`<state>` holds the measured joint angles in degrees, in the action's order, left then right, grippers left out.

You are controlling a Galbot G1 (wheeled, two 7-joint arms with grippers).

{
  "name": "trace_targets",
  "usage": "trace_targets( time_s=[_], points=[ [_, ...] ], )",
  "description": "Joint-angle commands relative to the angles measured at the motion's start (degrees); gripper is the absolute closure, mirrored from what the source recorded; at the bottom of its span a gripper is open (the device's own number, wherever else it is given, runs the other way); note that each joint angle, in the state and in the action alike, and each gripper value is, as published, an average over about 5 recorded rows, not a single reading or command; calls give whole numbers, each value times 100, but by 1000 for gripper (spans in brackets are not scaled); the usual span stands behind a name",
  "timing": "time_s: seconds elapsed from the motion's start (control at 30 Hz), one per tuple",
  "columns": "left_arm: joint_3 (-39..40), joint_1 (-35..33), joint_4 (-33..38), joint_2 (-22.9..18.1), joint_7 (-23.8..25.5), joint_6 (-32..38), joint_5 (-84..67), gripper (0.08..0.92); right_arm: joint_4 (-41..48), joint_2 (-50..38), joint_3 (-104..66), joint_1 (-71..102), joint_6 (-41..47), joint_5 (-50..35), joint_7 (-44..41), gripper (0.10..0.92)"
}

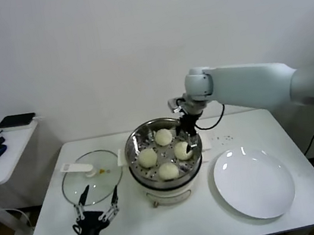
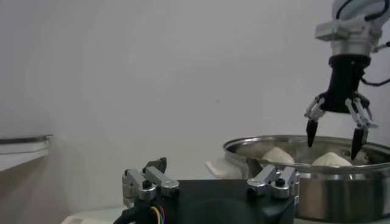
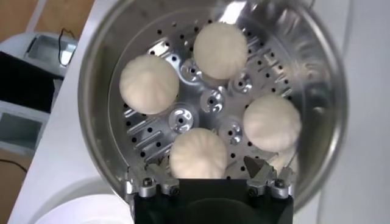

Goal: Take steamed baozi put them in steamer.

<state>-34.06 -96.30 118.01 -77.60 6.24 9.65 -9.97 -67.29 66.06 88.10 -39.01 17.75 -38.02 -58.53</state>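
Now four smooth round baozi (image 3: pixel 210 49) on perforated shiny steamer (image 3: pixel 329 122) floor.

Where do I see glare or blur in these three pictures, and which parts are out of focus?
Head view: soft even light, bright glare spots on the plate and the glass lid. Left wrist view: the near left tool looks soft, while the open right tool over the steamer is sharper. Right wrist view: the metal wall shines strongly; the four buns are fairly clear.
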Motion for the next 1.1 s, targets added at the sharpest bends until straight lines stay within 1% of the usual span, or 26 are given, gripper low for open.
trace_targets(
  time_s=[0.03,0.2,0.4,0.53,0.7,0.87,1.0,1.1],
  points=[
    [3,-6,-6,12,-6,6,-11,177,-637,-957,-613,-396,-62,-305,320,202],
    [44,-56,110,7,-70,-21,-19,177,-1098,-1749,-1547,59,-135,-82,1073,203],
    [91,16,132,-22,-77,-53,85,177,-1946,-2853,-2424,880,-381,311,2004,203],
    [128,-16,154,-32,-76,-42,161,177,-2529,-3571,-3585,2040,-388,305,2709,203],
    [178,-88,205,-76,-77,-41,234,177,-2997,-4210,-5779,4205,-566,395,3334,203],
    [264,-100,228,-158,-82,-48,352,177,-3362,-4265,-8392,6972,-856,640,3826,203],
    [322,-145,240,-205,-86,-39,442,177,-3688,-3893,-10281,8940,-1026,708,4154,203],
    [351,-161,240,-245,-91,-37,480,177,-3804,-3507,-11079,9844,-1211,853,4310,203]
  ],
)
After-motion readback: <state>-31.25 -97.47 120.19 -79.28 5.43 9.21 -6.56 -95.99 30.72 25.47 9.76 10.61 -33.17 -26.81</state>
